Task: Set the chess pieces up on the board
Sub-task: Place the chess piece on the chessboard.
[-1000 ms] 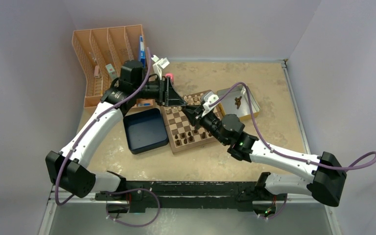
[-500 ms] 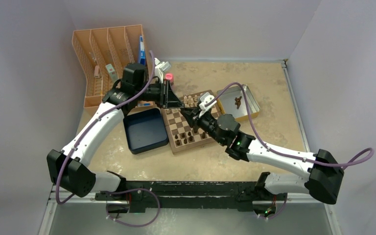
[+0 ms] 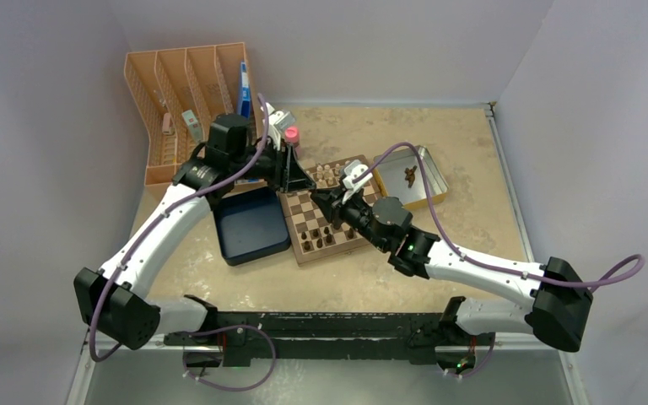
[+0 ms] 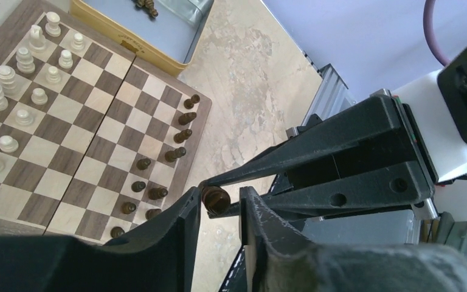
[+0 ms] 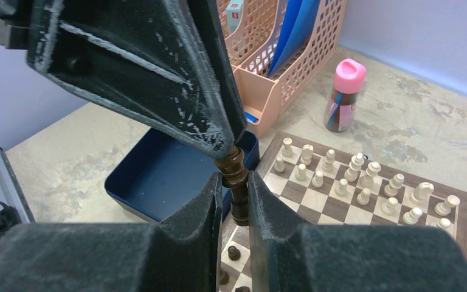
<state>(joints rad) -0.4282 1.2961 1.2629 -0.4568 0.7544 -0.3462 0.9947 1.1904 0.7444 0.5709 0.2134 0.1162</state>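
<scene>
My right gripper is clenched on a dark chess piece. It pinches the stem so that the head pokes out above my fingertips. The piece hangs in the air over the left edge of the board, not set on any square. My left gripper comes at it from the far side, its 2 fingers standing either side of the head. Whether they press on it or merely bracket it I cannot tell, though a sliver of gap shows on 1 side in my left wrist view.

The board lies near the middle of a tan, mottled table. Pale pieces fill the 2 far rows, and other dark pieces stand along the near rows. Just left of the board sits a dark blue box, open side up. At the board's far right corner is a yellow tin with some dark figures lying in it.

A peach file rack stands in the far left corner. A pink-capped bottle stands upright between it and the board. Plain pale-lilac walls close the table in on 3 sides — left, far and right — and a grey metal plate runs along the near edge below my bases.
</scene>
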